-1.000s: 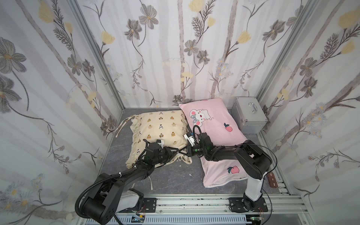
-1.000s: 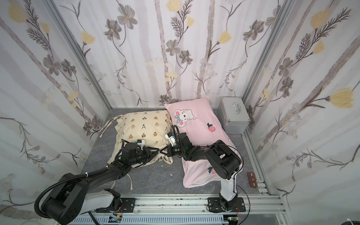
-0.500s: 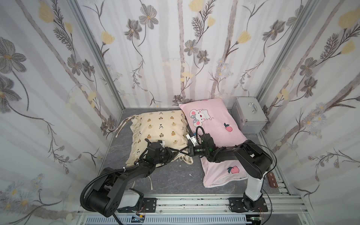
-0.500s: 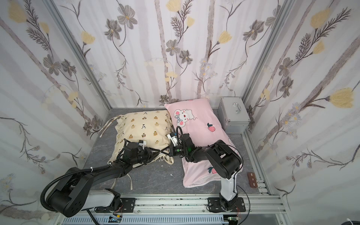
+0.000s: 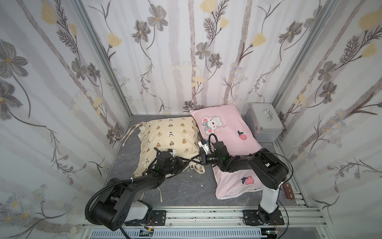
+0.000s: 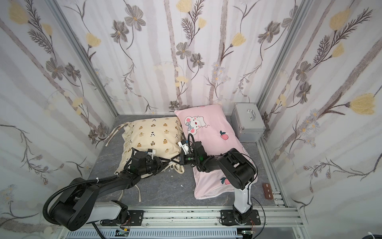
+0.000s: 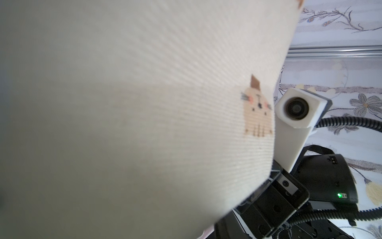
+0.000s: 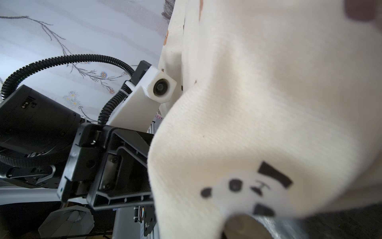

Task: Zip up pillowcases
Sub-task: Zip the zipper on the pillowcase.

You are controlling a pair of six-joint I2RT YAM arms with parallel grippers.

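Note:
The cream pillowcase [image 5: 169,134] [image 6: 154,134] with bear prints lies at the left. The longer pink pillowcase [image 5: 227,132] [image 6: 208,132] lies beside it on the right. Both grippers meet tip to tip at the cream case's near right corner. My left gripper [image 5: 187,162] [image 6: 168,161] is still part open at the cream fabric there. My right gripper [image 5: 193,161] [image 6: 174,160] is shut against the same edge, and what it pinches is hidden. Cream cloth [image 7: 144,103] [image 8: 268,103] fills both wrist views and covers both sets of jaws. No zipper shows.
A silver metal case [image 5: 264,122] with a handle stands at the back right, next to the pink pillowcase. Loose cream ties [image 5: 130,132] trail toward the left wall. A small brown block [image 5: 288,191] sits by the right rail. Flowered walls close three sides.
My right gripper has barely moved at the cream pillowcase's right edge. The left gripper has stayed in place and narrowed a little.

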